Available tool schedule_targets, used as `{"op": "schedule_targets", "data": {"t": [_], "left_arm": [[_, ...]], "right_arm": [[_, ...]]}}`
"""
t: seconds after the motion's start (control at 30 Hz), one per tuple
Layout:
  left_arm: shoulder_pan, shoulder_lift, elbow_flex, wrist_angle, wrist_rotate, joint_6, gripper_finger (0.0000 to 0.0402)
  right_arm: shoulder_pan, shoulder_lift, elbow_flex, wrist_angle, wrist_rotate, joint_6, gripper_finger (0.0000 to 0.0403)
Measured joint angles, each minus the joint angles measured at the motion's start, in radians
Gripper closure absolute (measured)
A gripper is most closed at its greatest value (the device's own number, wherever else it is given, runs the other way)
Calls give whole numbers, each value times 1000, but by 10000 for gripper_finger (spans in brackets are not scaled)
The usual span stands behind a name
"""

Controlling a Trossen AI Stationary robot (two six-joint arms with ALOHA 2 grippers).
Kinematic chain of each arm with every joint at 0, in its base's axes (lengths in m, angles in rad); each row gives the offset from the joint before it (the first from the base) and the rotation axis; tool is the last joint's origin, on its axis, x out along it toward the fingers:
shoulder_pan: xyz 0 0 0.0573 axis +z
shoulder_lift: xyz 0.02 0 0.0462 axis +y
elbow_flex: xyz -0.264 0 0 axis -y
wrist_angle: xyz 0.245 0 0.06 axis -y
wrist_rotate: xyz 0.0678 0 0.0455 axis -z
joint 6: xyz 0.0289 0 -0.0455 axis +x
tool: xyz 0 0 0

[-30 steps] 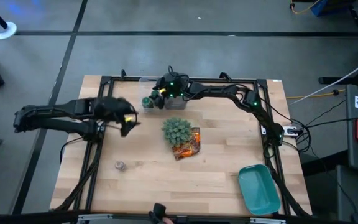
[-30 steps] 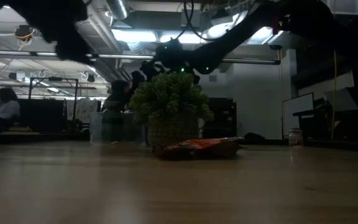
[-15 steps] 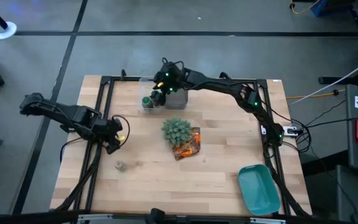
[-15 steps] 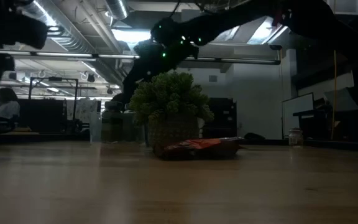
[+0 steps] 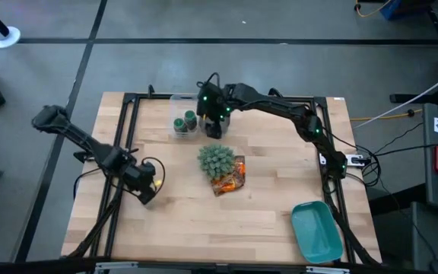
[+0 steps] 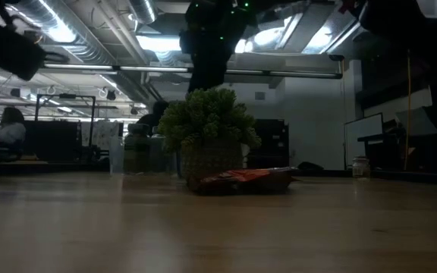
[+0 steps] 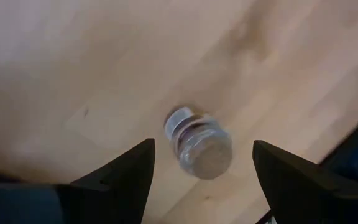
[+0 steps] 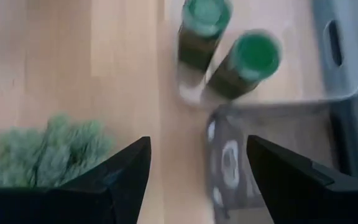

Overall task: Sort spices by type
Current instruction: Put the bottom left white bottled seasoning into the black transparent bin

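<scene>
A grey-brown spice jar stands upright on the wood. My left gripper hovers over it, open, with a finger on either side and not touching. Two green spice jars stand side by side at a clear container near the far edge, seen from above as green jars. My right gripper is open just to their right, above the table. A second grey-brown jar does not plainly show.
The spiky pale-green ball sits mid-table, next to the orange snack packet. A teal tray lies at the near right corner. Black frame rails run along the table's left, right and far sides. Bare wood surrounds the grey jar.
My left gripper has swung from the far left part of the table toward the near edge and come down over the grey-brown jar. A second green jar now stands beside the first, and my right gripper has drawn back from them toward the right.
</scene>
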Motion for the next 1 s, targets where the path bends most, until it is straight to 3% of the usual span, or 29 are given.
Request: {"op": "schedule_targets", "data": {"t": [0.2,0.57,0.7,0.83,1.0], "left_arm": [[-55,113,0,71,42,-88,147],[-113,257,0,175,43,-138,147],[-121,313,0,182,39,-104,147],[-121,352,0,214,-28,-40,151],[-105,361,0,266,-81,37,198]], "right_arm": [[51,2,0,-80,10,-6,136],[117,-40,0,-210,131,-5,136],[126,-66,0,-277,131,-5,136],[127,-91,-1,-355,132,5,136],[126,-119,-1,-471,132,8,136]]}}
